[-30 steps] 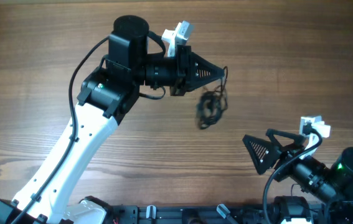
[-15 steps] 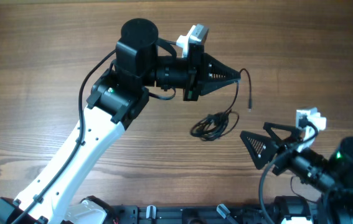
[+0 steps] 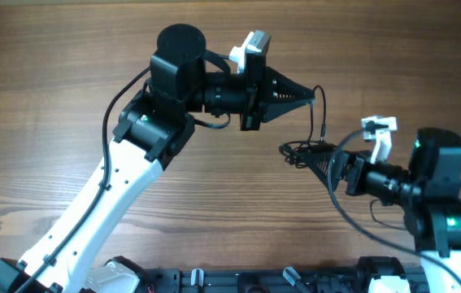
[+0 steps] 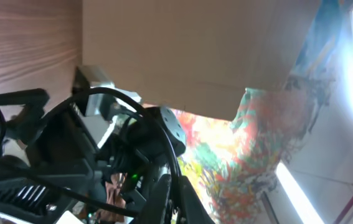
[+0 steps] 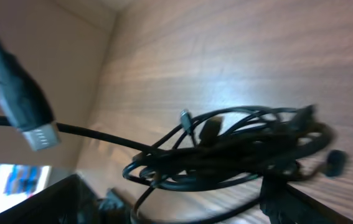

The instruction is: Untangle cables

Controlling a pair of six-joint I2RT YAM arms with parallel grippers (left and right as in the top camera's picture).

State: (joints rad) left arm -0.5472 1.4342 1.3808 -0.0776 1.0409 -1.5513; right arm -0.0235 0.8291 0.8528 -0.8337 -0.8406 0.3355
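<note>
Left end effector (image 3: 310, 95) pinches one freed strand (image 3: 324, 110); cables (image 3: 295, 150) otherwise knotted in a bunch hanging between the grippers, right end effector's (image 3: 313, 156) grip unclear.

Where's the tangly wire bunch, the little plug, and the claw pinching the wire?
cable bunch (image 5: 226, 149): right wrist view, middle of the looped knot.
plug (image 5: 17, 93): right wrist view, black body above its silver tip.
left gripper (image 3: 311, 95): overhead view, the tip where its fingers meet.

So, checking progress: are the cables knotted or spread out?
Mostly knotted: the cables sit in one tangled bunch, one strand leading up to the left gripper.
</note>
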